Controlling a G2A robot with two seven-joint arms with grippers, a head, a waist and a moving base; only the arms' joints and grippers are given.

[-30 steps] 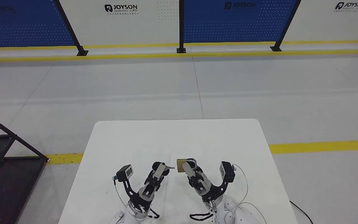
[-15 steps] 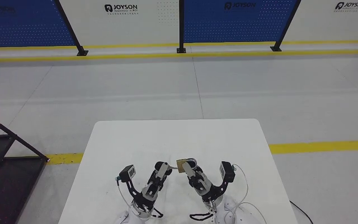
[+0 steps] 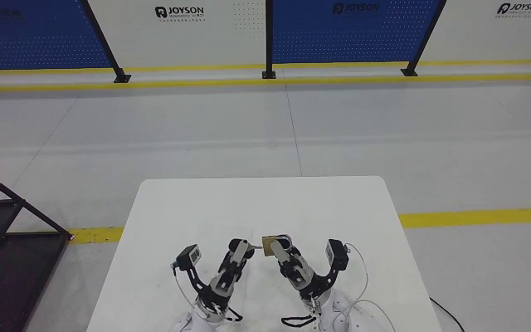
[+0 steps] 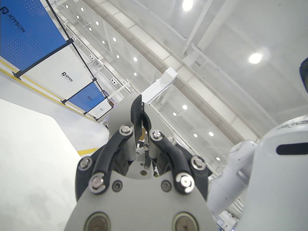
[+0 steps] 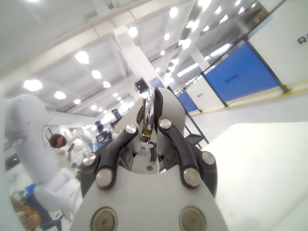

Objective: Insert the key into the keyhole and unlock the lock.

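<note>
A brass padlock is held above the white table near its front edge, with my right gripper shut on it. In the right wrist view the silver shackle sits between the fingers of the right gripper, with the brass body below it. My left gripper is just left of the padlock, shut on a thin silver key that points at the lock. In the left wrist view the pads of the left gripper are pressed together and hide most of the key.
The white table stretches bare beyond both grippers to its far edge. Grey floor with yellow lines and blue and white barrier panels lie behind it.
The left arm has shifted slightly right, bringing the key closer to the padlock. The right gripper with the padlock has stayed in place.
</note>
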